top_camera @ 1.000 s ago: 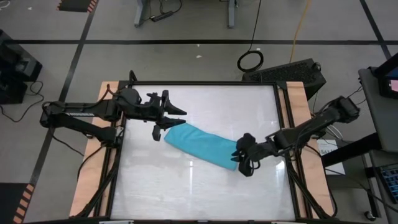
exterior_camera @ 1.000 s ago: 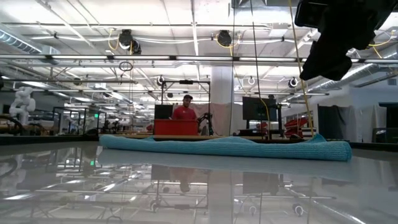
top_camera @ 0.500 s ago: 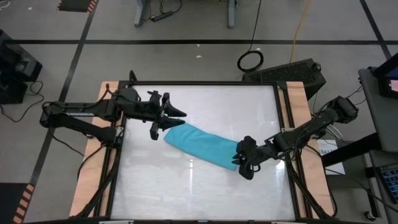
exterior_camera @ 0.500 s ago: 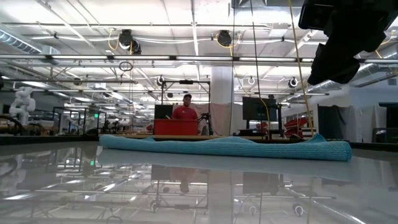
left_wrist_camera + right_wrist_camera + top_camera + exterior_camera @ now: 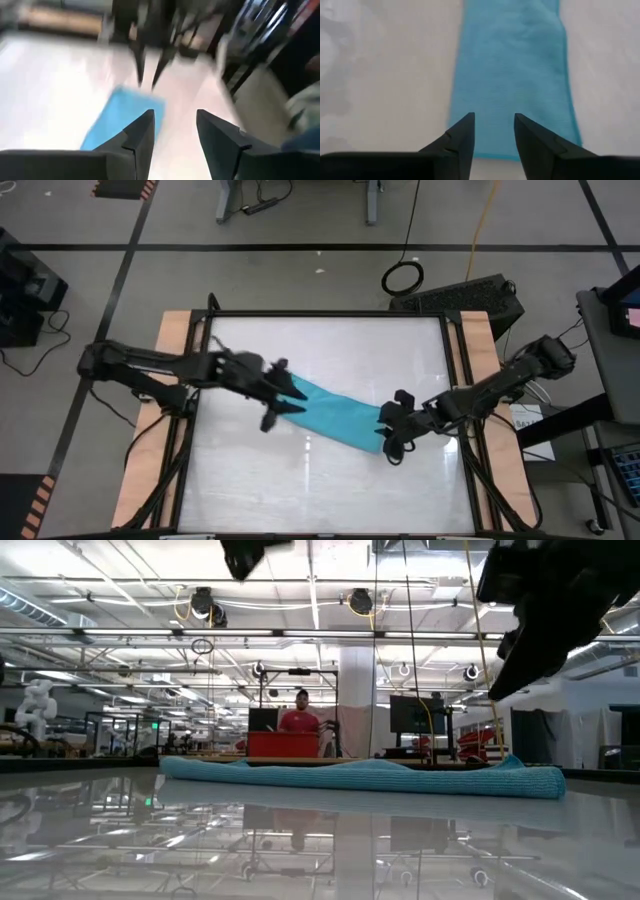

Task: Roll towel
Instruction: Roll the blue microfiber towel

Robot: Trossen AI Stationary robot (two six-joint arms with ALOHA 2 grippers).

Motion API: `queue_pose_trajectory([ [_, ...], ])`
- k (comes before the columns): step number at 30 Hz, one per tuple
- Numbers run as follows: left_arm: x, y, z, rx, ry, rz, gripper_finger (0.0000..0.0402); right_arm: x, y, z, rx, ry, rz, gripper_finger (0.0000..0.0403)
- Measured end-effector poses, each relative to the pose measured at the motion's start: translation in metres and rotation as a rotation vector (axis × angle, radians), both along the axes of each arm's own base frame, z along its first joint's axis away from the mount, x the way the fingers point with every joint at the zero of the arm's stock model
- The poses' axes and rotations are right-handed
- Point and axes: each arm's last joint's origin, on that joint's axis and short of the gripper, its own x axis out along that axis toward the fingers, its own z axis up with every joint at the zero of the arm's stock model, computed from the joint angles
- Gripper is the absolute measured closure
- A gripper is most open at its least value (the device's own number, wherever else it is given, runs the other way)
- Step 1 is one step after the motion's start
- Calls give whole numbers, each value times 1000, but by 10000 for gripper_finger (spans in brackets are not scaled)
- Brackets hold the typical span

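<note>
The turquoise towel point(image 5: 335, 413) lies on the white table as a long narrow strip, slanting from far left to near right; it also shows in the low view point(image 5: 360, 777). My left gripper point(image 5: 290, 395) hovers open above the towel's left end point(image 5: 125, 120), high above it in the low view point(image 5: 245, 555). My right gripper point(image 5: 385, 428) is open above the towel's right end point(image 5: 512, 75), clear of the cloth in the low view point(image 5: 540, 630).
The white table top point(image 5: 320, 490) is framed by dark rails with wooden side boards point(image 5: 150, 470). A person in red point(image 5: 298, 718) stands far behind the table in the low view. A black keyboard-like unit point(image 5: 460, 295) sits past the far right corner.
My left gripper has come down and moved slightly toward the table's near edge, and now stands over the towel's left end. The towel has stayed where it was.
</note>
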Motion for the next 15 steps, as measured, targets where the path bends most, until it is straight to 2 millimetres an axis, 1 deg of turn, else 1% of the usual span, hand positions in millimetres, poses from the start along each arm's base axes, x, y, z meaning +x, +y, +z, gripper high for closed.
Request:
queue_pose_trajectory([
  [5,28,-8,-55,62,260,50,249,9,-10,-19,-12,99,-73,240],
  [9,43,-9,-97,45,451,88,249,16,-14,-35,10,167,-122,238],
  [12,49,-8,-117,59,532,137,249,21,-13,-44,29,189,-125,245],
  [15,53,-8,-131,93,565,173,249,23,-12,-51,37,207,-150,253],
])
